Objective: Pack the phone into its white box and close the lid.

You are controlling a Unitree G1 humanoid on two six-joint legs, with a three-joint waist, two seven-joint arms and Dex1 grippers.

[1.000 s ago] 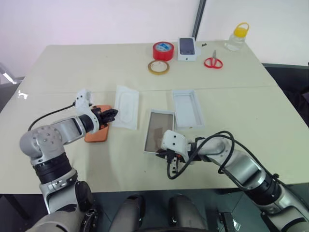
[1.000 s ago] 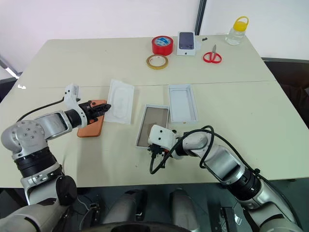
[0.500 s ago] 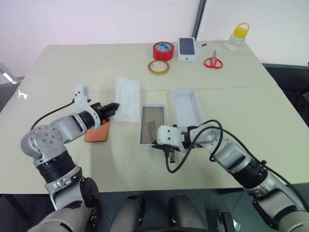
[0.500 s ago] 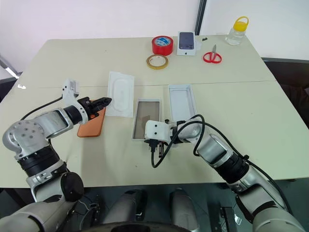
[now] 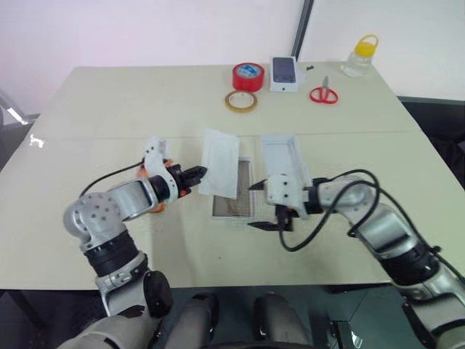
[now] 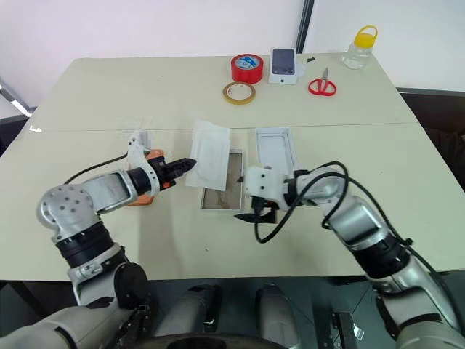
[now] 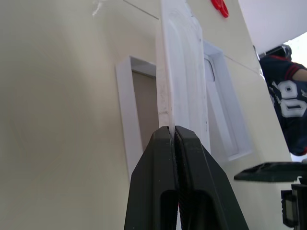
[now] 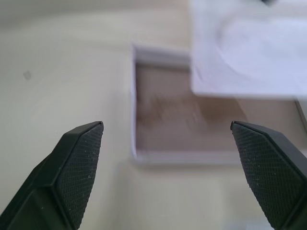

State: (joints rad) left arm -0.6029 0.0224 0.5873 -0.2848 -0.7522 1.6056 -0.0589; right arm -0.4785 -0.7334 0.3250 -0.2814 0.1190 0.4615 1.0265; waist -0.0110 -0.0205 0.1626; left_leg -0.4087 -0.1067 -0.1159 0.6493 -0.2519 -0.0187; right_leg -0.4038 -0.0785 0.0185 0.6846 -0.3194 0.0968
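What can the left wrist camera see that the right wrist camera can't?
Left wrist view's own: the left claw shut on the edge of a flat white card, the lid beside the box, red scissors and a person's dark jersey. Right wrist view's own: the textured pads of the right claw, spread wide. Both: the white box with its brown floor, and the card hanging over part of it.
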